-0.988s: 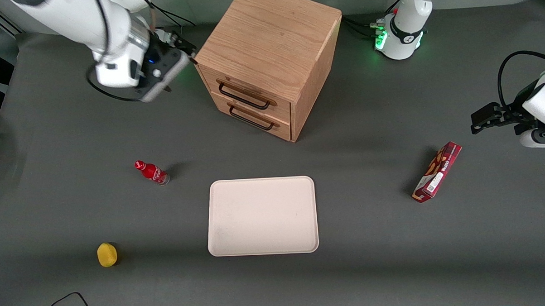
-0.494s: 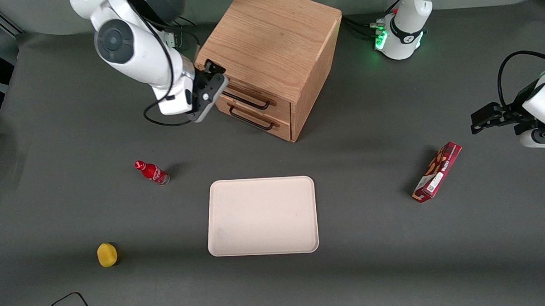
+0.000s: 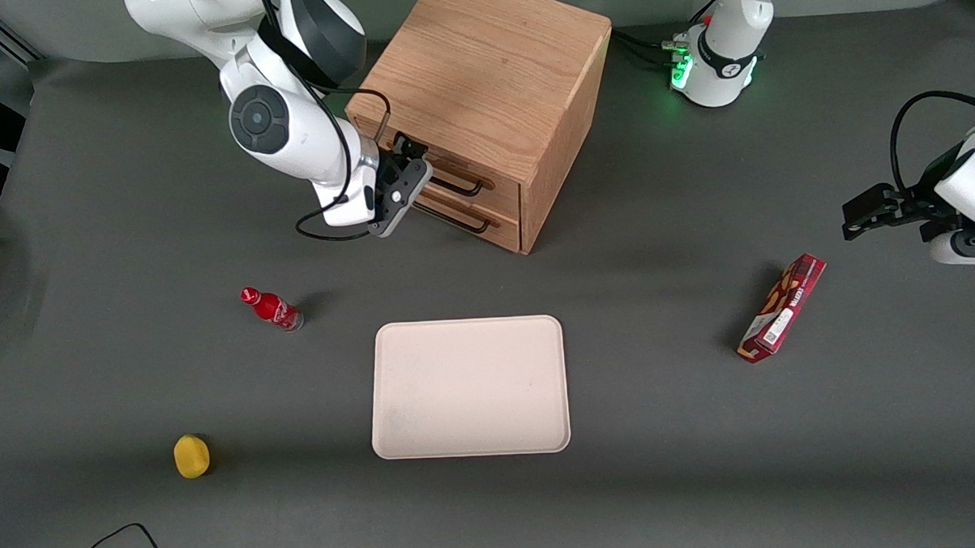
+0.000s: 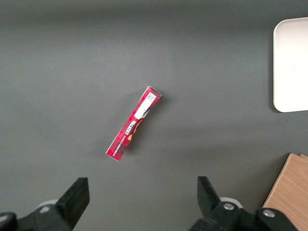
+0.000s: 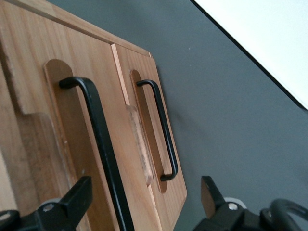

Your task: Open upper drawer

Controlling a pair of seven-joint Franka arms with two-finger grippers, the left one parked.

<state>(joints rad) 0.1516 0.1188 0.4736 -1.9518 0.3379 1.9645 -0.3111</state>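
Two drawers front the oak cabinet, and the upper drawer is shut, flush with the cabinet face above the bottom drawer. The gripper hangs just in front of the upper drawer at the working arm's end of its black handle, fingers spread apart with the handle passing between them, not clamped. Nearer the front camera on the table lie a tray and a red bottle.
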